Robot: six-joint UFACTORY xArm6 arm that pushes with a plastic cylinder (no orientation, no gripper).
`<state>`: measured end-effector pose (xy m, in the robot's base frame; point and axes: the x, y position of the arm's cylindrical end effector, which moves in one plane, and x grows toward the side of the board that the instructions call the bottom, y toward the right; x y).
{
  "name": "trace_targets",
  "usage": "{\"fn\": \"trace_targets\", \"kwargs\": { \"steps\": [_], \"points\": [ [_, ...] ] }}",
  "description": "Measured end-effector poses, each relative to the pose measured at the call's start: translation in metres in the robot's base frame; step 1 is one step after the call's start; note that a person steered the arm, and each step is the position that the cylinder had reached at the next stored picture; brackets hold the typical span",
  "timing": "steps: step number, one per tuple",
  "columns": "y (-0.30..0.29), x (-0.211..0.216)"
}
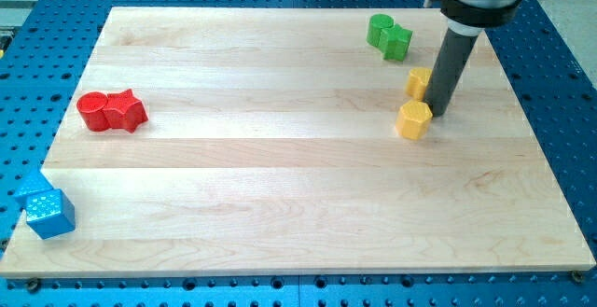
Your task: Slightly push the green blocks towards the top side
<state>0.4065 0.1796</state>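
Two green blocks sit touching near the view's top right: a green cylinder [379, 28] and a green star-shaped block [396, 41] just right and below it. My tip [437, 111] is on the board below them, right beside the yellow hexagon [413, 119] and just right of another yellow block [419, 82], which the rod partly hides. The tip is roughly 75 pixels below and to the right of the green star.
A red cylinder [92, 111] and a red star-shaped block [125, 110] touch at the view's left. Two blue blocks, a cube [49, 214] and another [33, 189], sit at the bottom left corner of the wooden board [280, 176].
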Motion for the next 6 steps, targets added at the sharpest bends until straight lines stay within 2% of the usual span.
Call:
{"fn": "trace_targets", "kwargs": {
  "steps": [1, 2, 3, 4, 5, 6],
  "points": [
    [0.014, -0.035],
    [0.007, -0.027],
    [0.035, -0.074],
    [0.001, -0.108],
    [-0.043, -0.128],
    [-0.059, -0.140]
  ]
}}
